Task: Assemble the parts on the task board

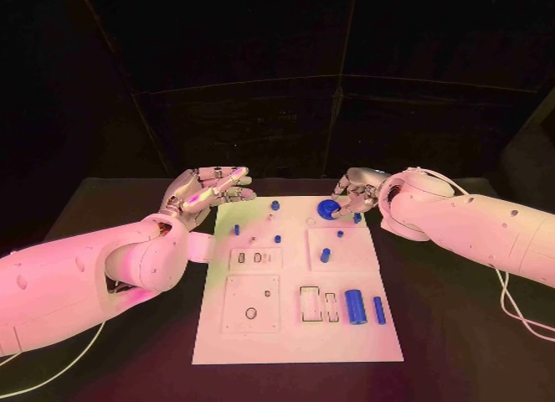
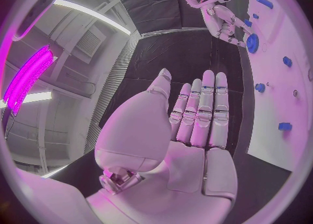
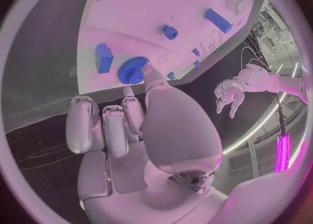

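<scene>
The white task board lies in the middle of the table. A blue gear sits near its far edge. My right hand hovers just behind the gear. In the right wrist view its fingers are curled in and the thumb tip reaches the rim of the gear; nothing is in the palm. My left hand is off the board's far left corner, palm sideways. Its fingers are straight and hold nothing. The left wrist view shows the right hand beside the gear.
A thick blue cylinder and a thinner one lie at the board's near right. Small blue pegs stand across its far half. A blue block sits next to the gear. A cable trails at the right.
</scene>
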### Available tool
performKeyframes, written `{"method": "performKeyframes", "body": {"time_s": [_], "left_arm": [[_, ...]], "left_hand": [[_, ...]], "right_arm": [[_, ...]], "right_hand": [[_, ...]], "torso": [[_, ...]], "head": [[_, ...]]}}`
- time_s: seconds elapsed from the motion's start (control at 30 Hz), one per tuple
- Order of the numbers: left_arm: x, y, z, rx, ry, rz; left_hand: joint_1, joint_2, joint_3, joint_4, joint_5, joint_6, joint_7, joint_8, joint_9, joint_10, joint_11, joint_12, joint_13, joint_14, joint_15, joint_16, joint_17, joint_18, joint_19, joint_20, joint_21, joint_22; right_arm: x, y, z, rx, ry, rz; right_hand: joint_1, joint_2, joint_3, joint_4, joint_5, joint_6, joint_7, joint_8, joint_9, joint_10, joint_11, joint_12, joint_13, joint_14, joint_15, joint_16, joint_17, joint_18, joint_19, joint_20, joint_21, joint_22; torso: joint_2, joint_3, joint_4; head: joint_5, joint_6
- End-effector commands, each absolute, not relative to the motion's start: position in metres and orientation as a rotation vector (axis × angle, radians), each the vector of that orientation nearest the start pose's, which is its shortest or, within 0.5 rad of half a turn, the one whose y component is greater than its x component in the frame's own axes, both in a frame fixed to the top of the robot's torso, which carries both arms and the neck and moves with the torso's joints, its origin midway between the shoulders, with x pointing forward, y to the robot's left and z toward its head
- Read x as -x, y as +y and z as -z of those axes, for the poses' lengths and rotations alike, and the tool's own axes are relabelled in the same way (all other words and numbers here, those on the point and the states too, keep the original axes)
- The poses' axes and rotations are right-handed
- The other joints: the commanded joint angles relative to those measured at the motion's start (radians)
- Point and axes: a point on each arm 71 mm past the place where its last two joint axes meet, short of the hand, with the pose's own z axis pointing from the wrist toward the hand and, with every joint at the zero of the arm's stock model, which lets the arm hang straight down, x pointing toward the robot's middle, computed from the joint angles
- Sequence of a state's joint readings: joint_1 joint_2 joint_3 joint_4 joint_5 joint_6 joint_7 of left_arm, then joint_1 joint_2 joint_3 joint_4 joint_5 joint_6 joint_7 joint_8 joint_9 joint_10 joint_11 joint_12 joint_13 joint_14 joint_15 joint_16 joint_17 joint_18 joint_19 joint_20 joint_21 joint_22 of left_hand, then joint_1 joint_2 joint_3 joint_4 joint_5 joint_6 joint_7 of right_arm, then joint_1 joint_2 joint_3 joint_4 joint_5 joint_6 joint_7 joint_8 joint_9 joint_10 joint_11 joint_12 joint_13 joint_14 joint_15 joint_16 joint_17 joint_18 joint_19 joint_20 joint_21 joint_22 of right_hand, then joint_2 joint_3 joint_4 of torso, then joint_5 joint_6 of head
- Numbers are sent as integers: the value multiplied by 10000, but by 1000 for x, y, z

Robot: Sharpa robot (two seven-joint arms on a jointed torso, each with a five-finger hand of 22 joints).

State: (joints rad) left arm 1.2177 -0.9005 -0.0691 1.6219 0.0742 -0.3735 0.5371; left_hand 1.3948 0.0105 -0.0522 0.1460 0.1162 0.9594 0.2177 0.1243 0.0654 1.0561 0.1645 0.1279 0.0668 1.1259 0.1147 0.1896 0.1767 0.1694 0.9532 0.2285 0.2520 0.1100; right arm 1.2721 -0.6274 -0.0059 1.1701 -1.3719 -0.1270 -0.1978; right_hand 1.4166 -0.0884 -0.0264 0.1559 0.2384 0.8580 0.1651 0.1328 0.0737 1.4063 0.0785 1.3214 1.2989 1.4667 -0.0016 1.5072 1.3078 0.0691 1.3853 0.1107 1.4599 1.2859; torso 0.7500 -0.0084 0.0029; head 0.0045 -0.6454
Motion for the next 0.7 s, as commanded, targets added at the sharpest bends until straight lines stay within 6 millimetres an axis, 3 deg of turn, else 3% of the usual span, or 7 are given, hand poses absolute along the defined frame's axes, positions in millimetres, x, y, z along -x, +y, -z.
{"method": "performKeyframes", "body": {"time_s": [0.03,0.7], "left_arm": [[-472,214,164,11052,12743,16150],[-473,214,165,11070,12788,16156]], "left_hand": [[8,64,-2,-41,-47,10,0,-56,-5,-41,1,-48,-12,36,22,-44,16,136,64,5,28,-13],[22,75,1,-60,-47,9,-3,-63,-5,-44,-2,-59,-13,37,19,-52,21,137,67,4,25,-16]], "right_arm": [[-563,-197,169,287,18129,-4633],[-569,-190,170,651,18026,-4329]], "right_hand": [[102,38,18,-39,52,97,5,75,11,89,-19,92,65,740,37,44,1107,-75,81,12,52,24],[177,256,89,-141,-39,213,-12,174,9,221,-32,364,372,772,32,118,1282,-113,182,8,139,215]], "torso": [[-3,0,12],[6,9,6]], "head": [[-12,-2],[1,-38]]}}
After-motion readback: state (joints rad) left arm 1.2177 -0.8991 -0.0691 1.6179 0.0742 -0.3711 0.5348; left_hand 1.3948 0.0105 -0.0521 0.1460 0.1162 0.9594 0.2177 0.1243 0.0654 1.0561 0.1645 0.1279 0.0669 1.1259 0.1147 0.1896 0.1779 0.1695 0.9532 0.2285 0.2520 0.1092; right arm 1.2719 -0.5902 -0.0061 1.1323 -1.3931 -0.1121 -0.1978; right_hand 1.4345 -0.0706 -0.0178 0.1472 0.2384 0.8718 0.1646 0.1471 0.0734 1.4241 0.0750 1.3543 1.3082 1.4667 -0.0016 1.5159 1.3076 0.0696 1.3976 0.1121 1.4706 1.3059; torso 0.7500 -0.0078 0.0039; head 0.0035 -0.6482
